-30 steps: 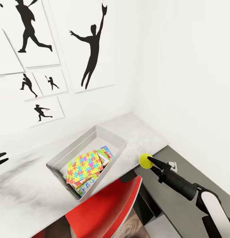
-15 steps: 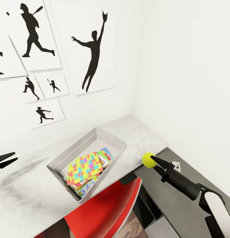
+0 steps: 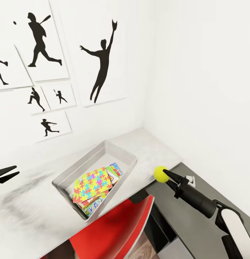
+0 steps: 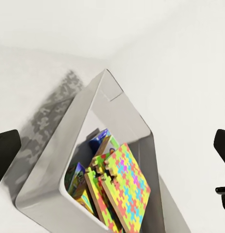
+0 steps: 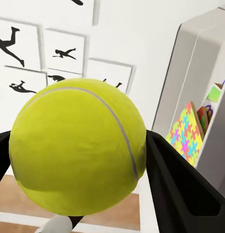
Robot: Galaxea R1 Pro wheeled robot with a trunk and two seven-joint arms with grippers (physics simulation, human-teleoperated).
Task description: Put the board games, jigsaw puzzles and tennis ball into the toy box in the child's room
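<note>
So the right end effector point(image 3: 164, 176) has the tennis ball point(image 3: 160, 174) pinched between its fingers, hovering off the surface's point(image 3: 150, 144) near edge, beside the toy box point(image 3: 129, 155) but not over it. The box already holds the jigsaw puzzles point(image 3: 93, 182) and some printed game boxes underneath. Looks like the last toy. Next move, I'd guess: carry the ball over the rim, then let go. The left end effector point(image 3: 10, 172) hangs aside, fingers spread a little, holding nothing.
</note>
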